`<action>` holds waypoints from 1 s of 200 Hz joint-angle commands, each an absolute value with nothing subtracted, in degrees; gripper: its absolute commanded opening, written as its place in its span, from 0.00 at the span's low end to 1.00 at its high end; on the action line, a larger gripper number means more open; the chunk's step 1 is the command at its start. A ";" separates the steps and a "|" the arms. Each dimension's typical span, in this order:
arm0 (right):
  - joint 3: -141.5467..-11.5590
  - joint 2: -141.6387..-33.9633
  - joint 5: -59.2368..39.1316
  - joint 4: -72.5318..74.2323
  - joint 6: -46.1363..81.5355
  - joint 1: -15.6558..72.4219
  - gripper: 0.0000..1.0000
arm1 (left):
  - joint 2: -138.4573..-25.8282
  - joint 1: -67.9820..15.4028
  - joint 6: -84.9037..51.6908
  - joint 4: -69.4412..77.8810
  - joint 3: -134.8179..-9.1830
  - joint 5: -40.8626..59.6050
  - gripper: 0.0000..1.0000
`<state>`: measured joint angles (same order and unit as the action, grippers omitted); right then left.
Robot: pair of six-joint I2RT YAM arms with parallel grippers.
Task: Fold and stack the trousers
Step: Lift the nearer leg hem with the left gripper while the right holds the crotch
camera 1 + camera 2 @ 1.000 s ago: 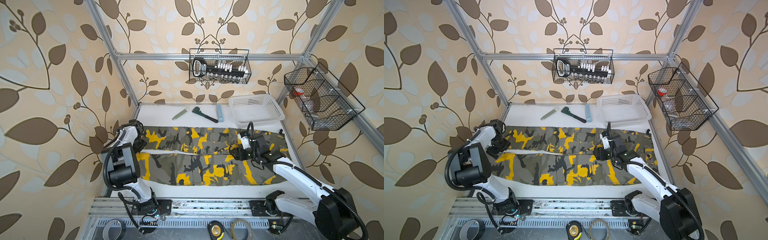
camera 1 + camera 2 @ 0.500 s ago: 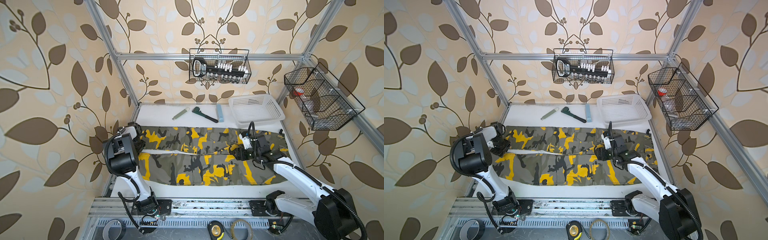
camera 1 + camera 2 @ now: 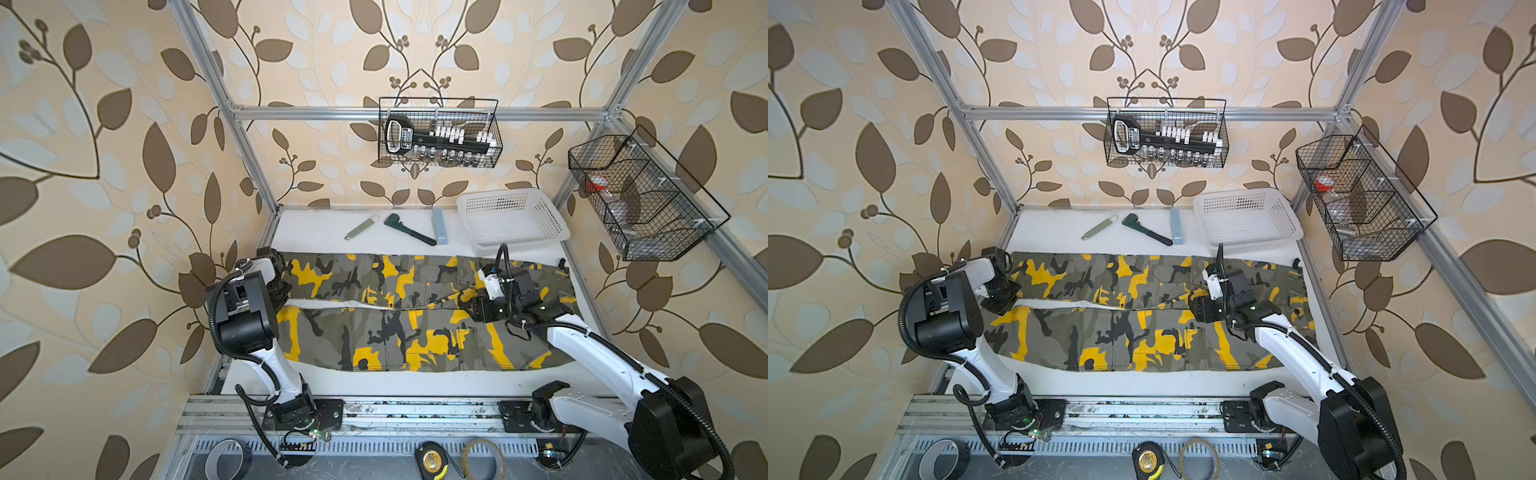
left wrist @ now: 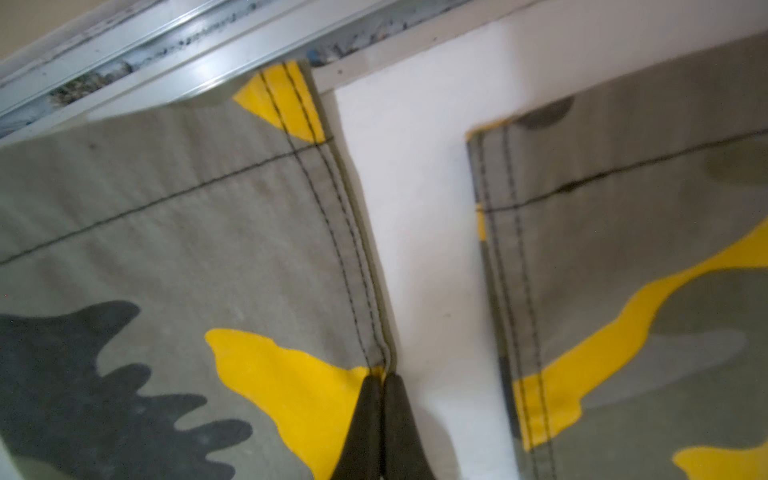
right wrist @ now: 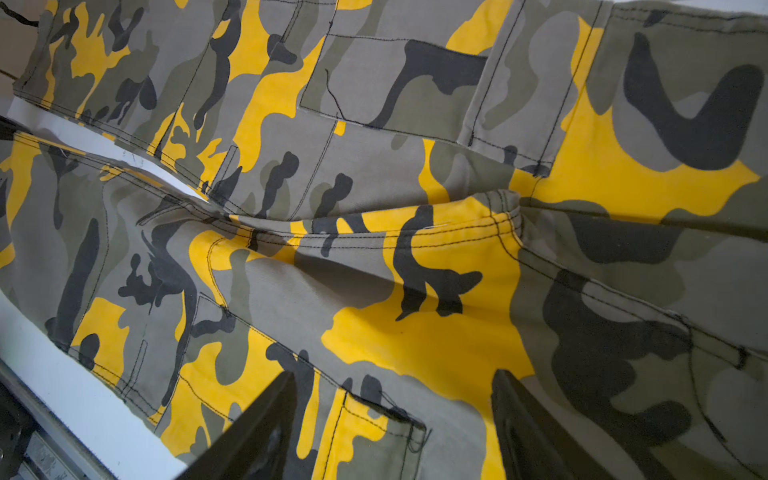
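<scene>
Status: left gripper (image 4: 382, 376) pinched shut on the trousers (image 3: 395, 332), right gripper (image 5: 394, 374) jaws apart.
The trousers lie flat across the table (image 3: 374, 382), mid-frame in both top views, legs toward frame left, waist right. Left grip is on a leg's inner seam near the hem; right hovers over the crotch, centre-right.

Both top views look down from high over the whole worktop (image 3: 316, 226) (image 3: 1050, 226); both wrist views sit close above the trousers (image 4: 166, 208) (image 5: 374, 166).
</scene>
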<state>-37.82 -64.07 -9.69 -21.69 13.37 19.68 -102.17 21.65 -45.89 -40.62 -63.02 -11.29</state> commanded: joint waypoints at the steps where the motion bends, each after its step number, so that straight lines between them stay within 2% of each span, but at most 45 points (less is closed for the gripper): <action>1: -38.87 -63.08 -10.15 -22.81 12.01 19.36 0.74 | -94.11 20.31 -44.30 -50.39 -67.49 -17.09 0.00; 77: -39.92 -65.37 -11.55 -20.88 11.07 19.38 0.74 | -70.28 17.24 -51.12 -61.90 -62.94 -29.23 0.00; 126: -40.64 -66.10 -12.04 -20.79 9.67 19.25 0.74 | -58.50 15.85 -54.20 -72.45 -67.00 -36.50 0.00; 168: -41.67 -67.54 -11.78 -20.34 8.70 19.26 0.74 | -57.73 15.30 -54.72 -72.55 -65.71 -37.40 0.00; 200: -42.24 -67.90 -11.11 -20.81 8.22 19.32 0.74 | -69.11 14.91 -50.57 -60.12 -61.74 -31.38 0.00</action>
<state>-40.21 -67.31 -10.96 -21.02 10.20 19.46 -60.62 15.68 -52.53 -68.23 -64.14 -32.18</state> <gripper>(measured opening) 0.743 0.055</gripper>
